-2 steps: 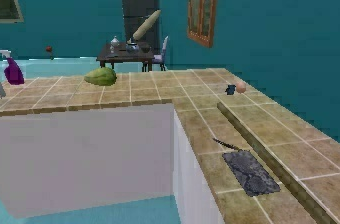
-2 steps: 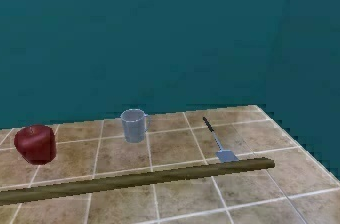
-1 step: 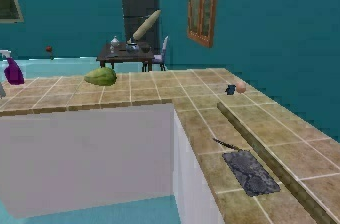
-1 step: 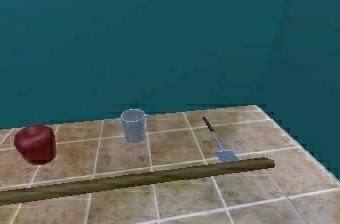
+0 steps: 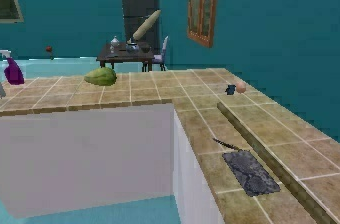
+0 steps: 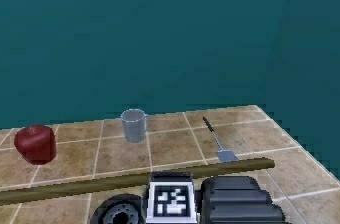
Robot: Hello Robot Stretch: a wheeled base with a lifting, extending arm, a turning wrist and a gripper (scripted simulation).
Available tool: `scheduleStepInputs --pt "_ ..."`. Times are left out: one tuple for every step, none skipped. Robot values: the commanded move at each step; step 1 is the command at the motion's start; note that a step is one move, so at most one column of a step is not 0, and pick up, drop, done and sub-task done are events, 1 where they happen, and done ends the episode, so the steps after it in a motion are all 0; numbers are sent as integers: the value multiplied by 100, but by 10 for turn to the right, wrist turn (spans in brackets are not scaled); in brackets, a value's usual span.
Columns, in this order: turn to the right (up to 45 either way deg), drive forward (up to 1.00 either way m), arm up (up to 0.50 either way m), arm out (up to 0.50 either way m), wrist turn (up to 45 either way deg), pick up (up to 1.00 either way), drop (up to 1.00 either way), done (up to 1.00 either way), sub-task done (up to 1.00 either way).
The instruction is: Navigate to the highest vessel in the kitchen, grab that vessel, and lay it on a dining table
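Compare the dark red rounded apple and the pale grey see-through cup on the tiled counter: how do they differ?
The dark red rounded apple is opaque and squat; the pale grey see-through cup is slimmer, tapering downward. The apple stands nearer the arm side view's left edge than the cup. Both stand upright on the tan tiled counter.

No words, numbers or brands can be read; the white square [image 6: 173, 199] at the bottom of the arm side view bears only black blocks.
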Motion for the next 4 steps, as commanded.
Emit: scheduleStepInputs --pt "0 0 0 34 0 0 0 0 0" --pt "0 0 0 0 450 0 0 0 0" --pt "0 0 0 0 450 0 0 0 0" --pt "0 0 0 0 450 0 0 0 0"
